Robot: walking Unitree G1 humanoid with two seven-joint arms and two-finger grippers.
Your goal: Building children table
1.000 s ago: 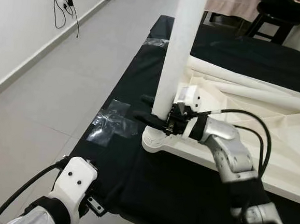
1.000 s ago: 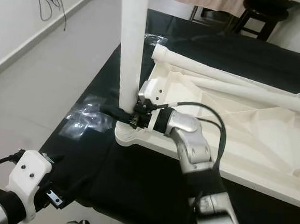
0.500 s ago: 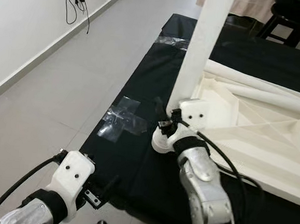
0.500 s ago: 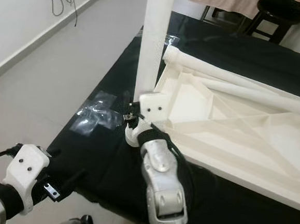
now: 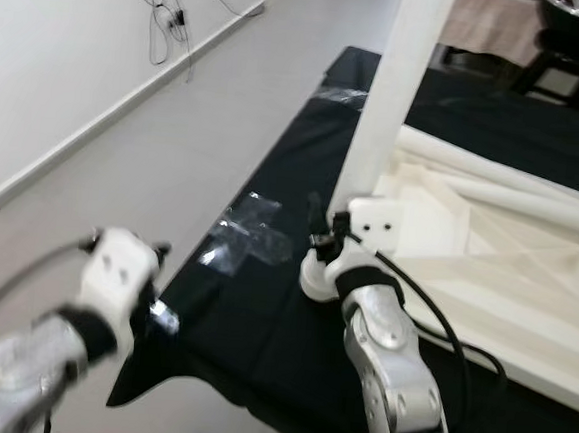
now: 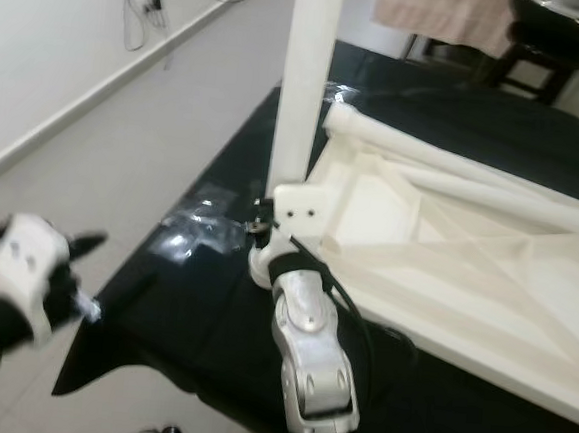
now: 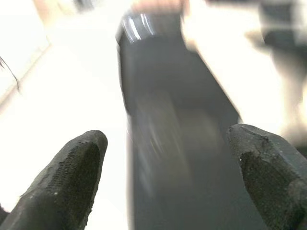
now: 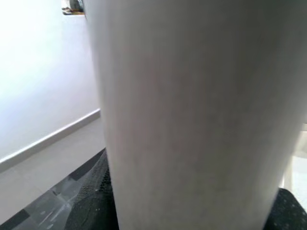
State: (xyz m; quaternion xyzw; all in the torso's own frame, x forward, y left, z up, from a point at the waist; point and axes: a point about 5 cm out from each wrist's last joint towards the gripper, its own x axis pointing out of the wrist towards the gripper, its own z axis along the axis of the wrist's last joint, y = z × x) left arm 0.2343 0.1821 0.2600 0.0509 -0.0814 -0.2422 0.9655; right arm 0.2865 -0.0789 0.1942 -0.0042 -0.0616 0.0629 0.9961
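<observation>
I have the right gripper (image 5: 320,241) clamped low on the table leg (image 5: 400,85), with its fingers closed around the white tube just above the round socket (image 5: 315,277) at the near corner of the tabletop (image 6: 447,259). The tabletop lies upside down on the black mat (image 5: 252,304), at about 3 o'clock from the leg, and the leg stands upright in that corner. In the right wrist view the tube sits between the black fingers (image 8: 91,201), pressed close.

My left gripper (image 7: 168,182) hangs out at 8 o'clock from the leg, off the mat's edge above the floor (image 5: 124,153), well apart from the parts. Its fingers are spread wide and hold nothing.

I judge the step in hand to be seating or twisting this first leg into its socket. Two more tubes (image 6: 444,159) lie across the tabletop toward 1 o'clock, not yet fitted. Next I would keep the leg plumb while turning it home, then let go and reach for one of the lying tubes.
</observation>
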